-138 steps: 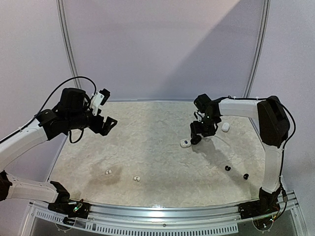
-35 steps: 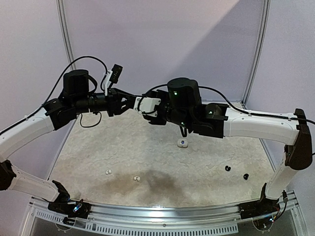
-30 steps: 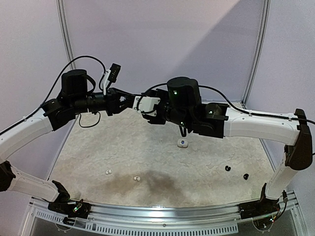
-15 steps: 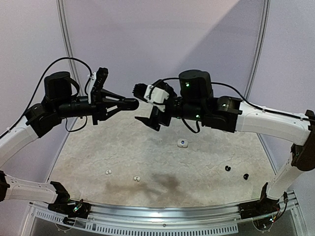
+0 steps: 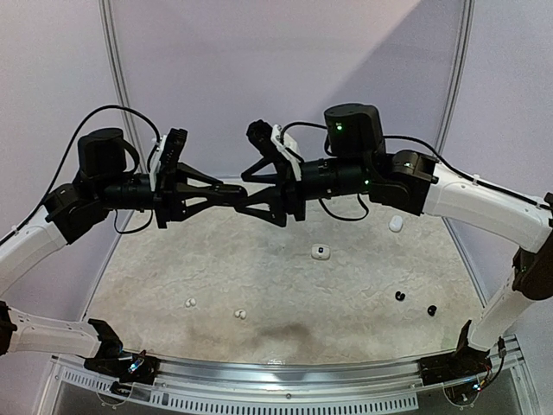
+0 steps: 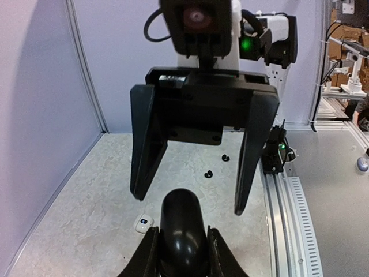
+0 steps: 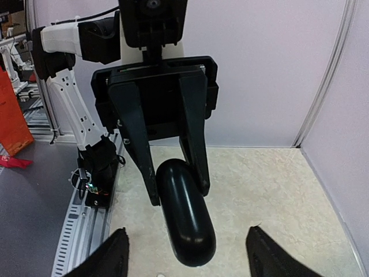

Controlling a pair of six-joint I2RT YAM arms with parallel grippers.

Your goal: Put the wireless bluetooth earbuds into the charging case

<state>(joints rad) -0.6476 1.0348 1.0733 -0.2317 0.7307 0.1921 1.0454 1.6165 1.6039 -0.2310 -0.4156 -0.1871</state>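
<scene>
High above the table my left gripper (image 5: 235, 194) is shut on a black pebble-shaped charging case (image 6: 181, 231), which sticks out past its fingertips. My right gripper (image 5: 251, 192) faces it head-on and is open, its two fingers (image 6: 144, 167) standing either side of the case's free end without touching it. From the right wrist the case (image 7: 184, 213) points toward me between the left gripper's fingers (image 7: 138, 144). Two white earbuds (image 5: 190, 303) (image 5: 240, 314) lie near the front left, and two black earbuds (image 5: 399, 296) (image 5: 431, 309) near the front right.
A white case with a dark spot (image 5: 320, 252) lies mid-table, also visible under the left wrist (image 6: 143, 222). Another white case (image 5: 396, 223) sits at the back right. Metal rail (image 5: 276, 372) runs along the near edge; walls close three sides.
Both arms pulled apart half a second ago with the black case in the left gripper. The right gripper has since swung back to face it, jaws now straddling the case's end.
</scene>
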